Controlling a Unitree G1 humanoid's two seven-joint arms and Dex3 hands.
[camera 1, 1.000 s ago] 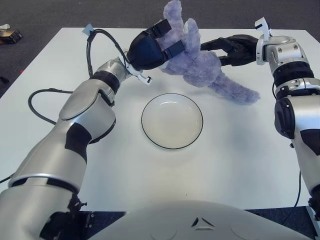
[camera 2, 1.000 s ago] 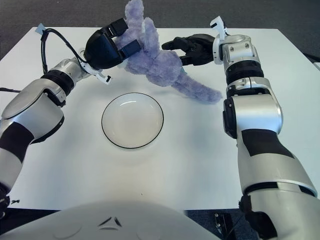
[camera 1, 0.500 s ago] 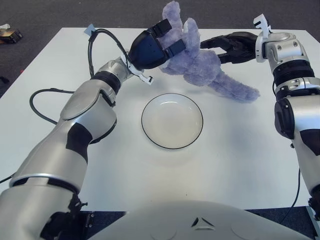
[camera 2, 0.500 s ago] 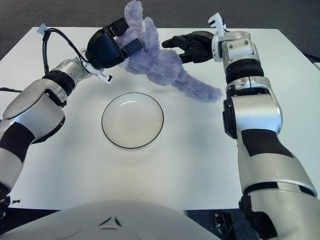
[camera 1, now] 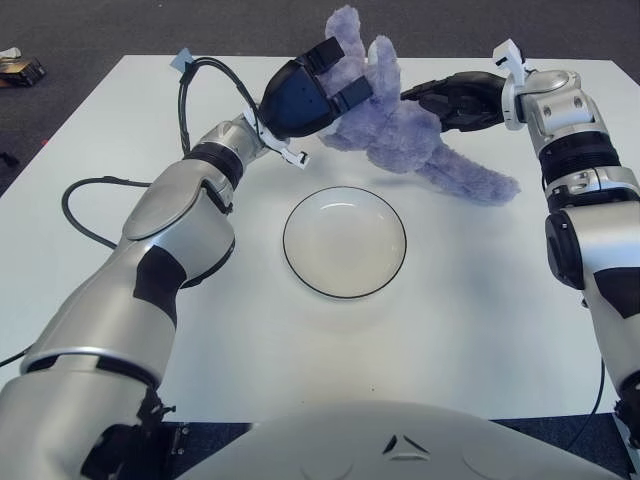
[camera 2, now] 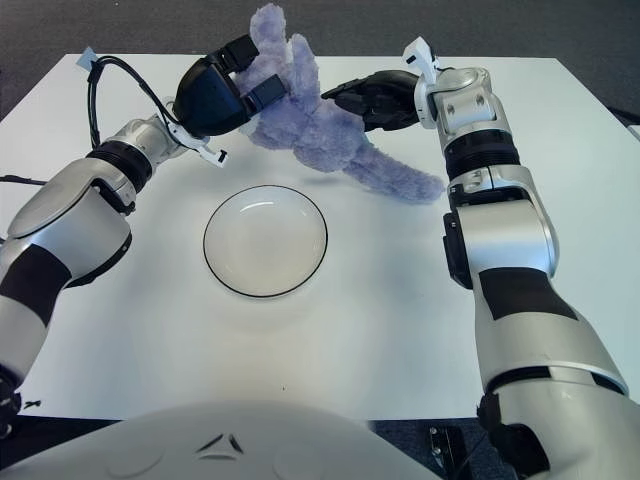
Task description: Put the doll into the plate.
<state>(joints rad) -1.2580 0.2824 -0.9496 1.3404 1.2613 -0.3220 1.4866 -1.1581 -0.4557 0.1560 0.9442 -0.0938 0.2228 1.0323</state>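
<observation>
Doll point(camera 1: 400, 130) was a fuzzy lavender plush, shaggy pile, soft lumpy body with two upright ear-like lobes and a long limp tail trailing to the right; it sat in the upper centre of the frame, above the plate point(camera 1: 344, 242) and not in it; tail end looked down on the table point(camera 1: 470, 330), body seemed raised, contact underneath not clear. Plate was round, shallow, glossy white with a thin dark rim, empty, at mid-frame. Left hand point(camera 1: 305, 92), glossy black shell, was curled closed on the doll's upper lobes from the left. Right hand point(camera 1: 455, 98), matte black, showed at the doll's right shoulder, fingers extended toward the plush; whether it actually gripped, cannot tell. Table was flat matte white; black cable point(camera 1: 195, 85) looped near upper left.
</observation>
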